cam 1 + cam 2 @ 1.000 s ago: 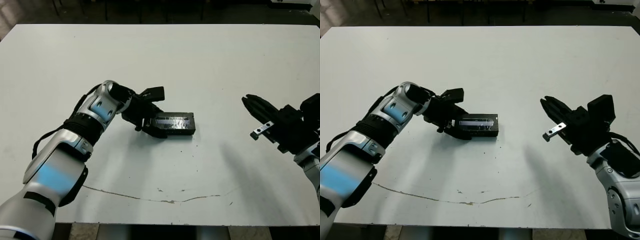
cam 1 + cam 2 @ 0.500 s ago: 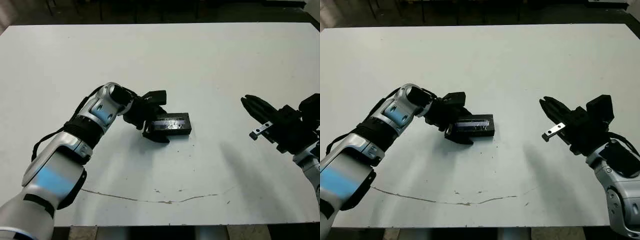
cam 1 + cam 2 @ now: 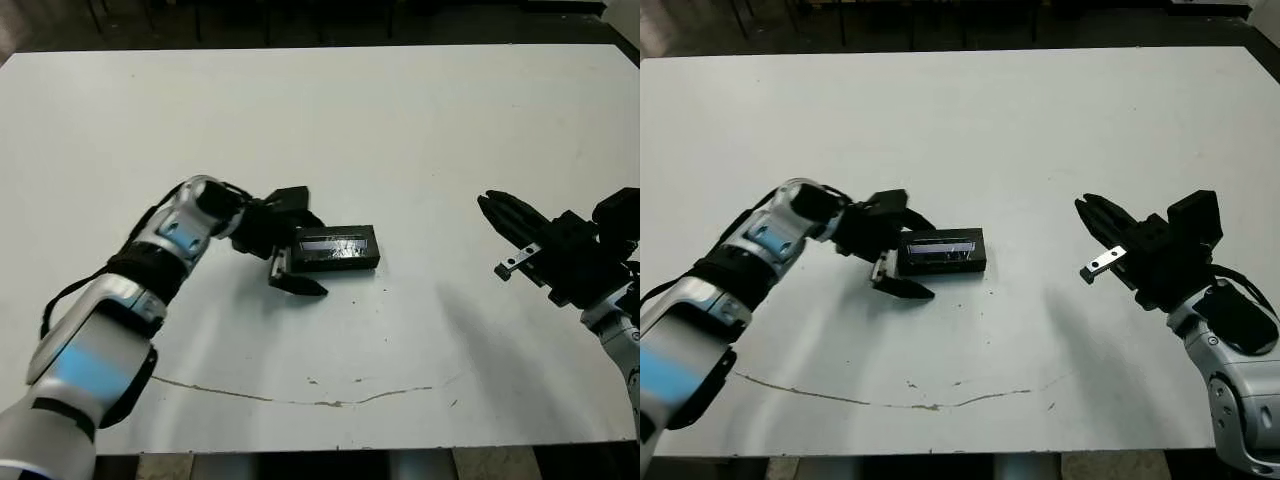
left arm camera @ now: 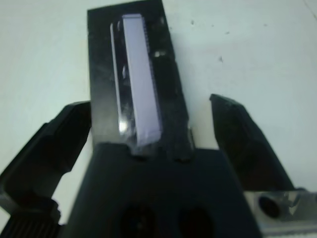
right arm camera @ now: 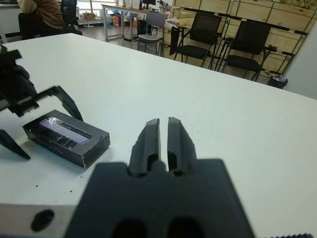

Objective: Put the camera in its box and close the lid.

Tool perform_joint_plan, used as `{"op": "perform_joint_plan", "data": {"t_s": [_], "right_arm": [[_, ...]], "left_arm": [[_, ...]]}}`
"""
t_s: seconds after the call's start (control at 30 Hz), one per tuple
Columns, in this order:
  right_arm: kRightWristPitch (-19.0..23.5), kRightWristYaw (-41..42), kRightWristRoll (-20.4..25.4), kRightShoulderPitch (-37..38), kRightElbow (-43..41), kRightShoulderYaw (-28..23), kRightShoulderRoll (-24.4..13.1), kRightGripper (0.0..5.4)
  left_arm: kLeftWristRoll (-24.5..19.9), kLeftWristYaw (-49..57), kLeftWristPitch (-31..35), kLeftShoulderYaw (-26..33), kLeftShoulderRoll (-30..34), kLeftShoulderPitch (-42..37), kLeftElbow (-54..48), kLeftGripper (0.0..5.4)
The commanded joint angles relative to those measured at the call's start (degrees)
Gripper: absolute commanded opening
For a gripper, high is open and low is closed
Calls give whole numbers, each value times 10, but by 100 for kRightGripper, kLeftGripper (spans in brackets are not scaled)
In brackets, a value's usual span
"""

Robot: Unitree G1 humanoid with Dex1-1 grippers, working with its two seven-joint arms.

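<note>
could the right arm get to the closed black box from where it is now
Probably yes. The right tool hangs shut over bare white table, and nothing lies between it and the shallow black box with the glossy window lid. Only the open left tool straddles the box's far end.

Left arm [image 3: 120, 300]: silver shell segments, black joint bands, black cable looped outside. Both grippers: black bodies; right gripper [image 3: 500, 212] carries a small silver bracket.

Legible text: none you can read | lid [image 3: 337, 243] window strip: glossy, no print you can make out | table [image 3: 400, 130]: no lettering | gripper bodies: no labels you can read
</note>
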Motion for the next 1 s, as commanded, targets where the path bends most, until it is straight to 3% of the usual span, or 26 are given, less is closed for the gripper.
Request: {"op": "perform_joint_plan", "data": {"t_s": [0.03, 0.1, 0.27, 0.37, 0.47, 0.67, 0.83, 1.0], "right_arm": [[13, -8, 3, 12, -3, 3, 2, 0], [7, -7, 5, 13, -1, 3, 5, 0], [12, -10, 7, 13, -4, 6, 9, 0], [2, -9, 8, 13, 1, 8, 17, 0], [-1, -14, 2, 13, -1, 13, 21, 0], [-1, -20, 0, 9, 1, 21, 24, 0], [2, -35, -13, 4, 0, 29, 27, 0], [-6, -51, -29, -2, 5, 40, 34, 0]], "left_arm": [[69, 20, -13, -19, 77, 105, 34, 539], [62, 22, -36, -7, 103, 119, 27, 539], [30, 3, -20, 31, 165, 154, -1, 539], [2, 4, 60, 61, 201, 181, -42, 539], [-21, 6, 82, 92, 231, 208, -106, 539], [-124, 47, 242, 208, 267, 259, -339, 532], [-185, 153, 286, 288, 210, 299, -513, 463], [-217, 259, 292, 289, 118, 325, -611, 372]]}}
